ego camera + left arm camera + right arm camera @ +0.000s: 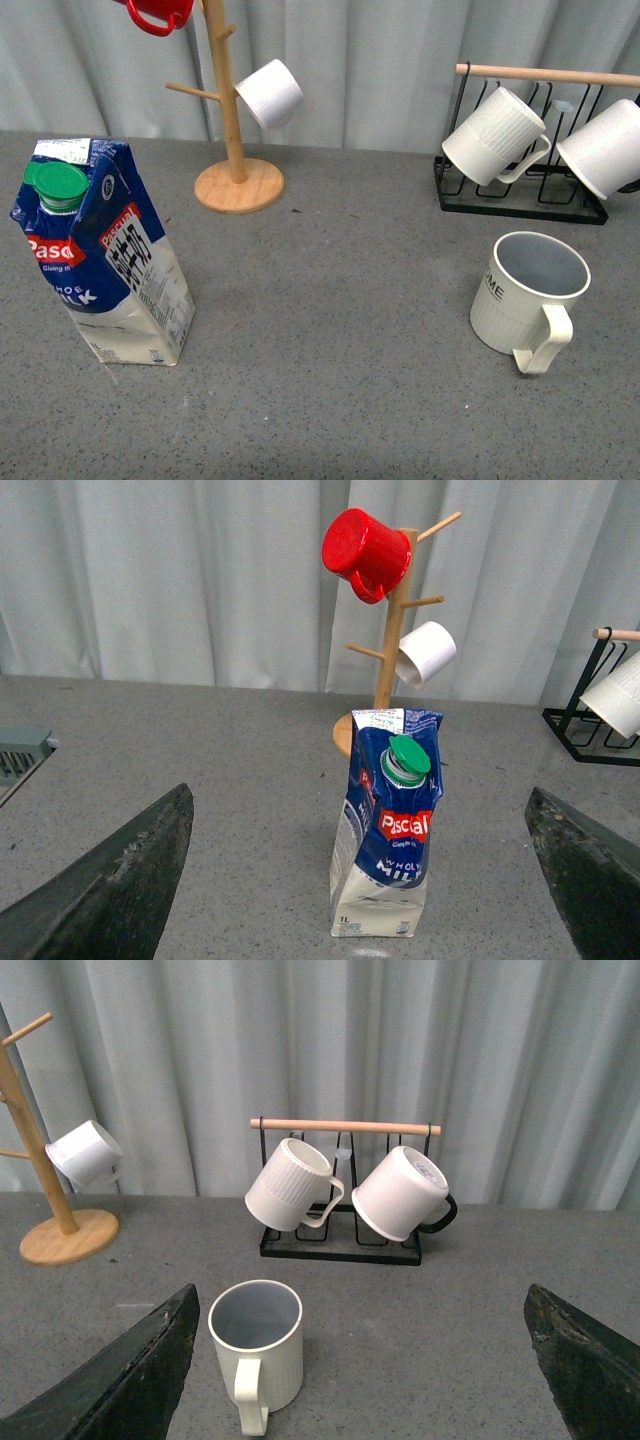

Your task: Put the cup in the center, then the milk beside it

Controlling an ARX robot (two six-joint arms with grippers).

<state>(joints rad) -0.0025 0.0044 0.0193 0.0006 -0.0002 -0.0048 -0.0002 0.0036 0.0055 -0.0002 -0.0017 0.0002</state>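
The cup (pixel 528 300), a cream ribbed mug with black lettering and a grey-blue inside, stands upright at the right of the grey table, handle toward the front. It also shows in the right wrist view, cup (pixel 257 1350), just inside one finger (pixel 120 1385) of my open right gripper (pixel 360 1380). The milk (pixel 100 255), a blue and white carton with a green cap, stands upright at the left. My open left gripper (pixel 365 880) faces the milk (pixel 390 825), which stands between its wide-apart fingers (pixel 110 890), untouched. Neither arm appears in the front view.
A wooden mug tree (pixel 235 150) at the back holds a red mug (pixel 160 12) and a white mug (pixel 270 93). A black wire rack (pixel 520 190) with a wooden bar at the back right holds two white mugs (pixel 495 135). Grey curtain hangs behind.
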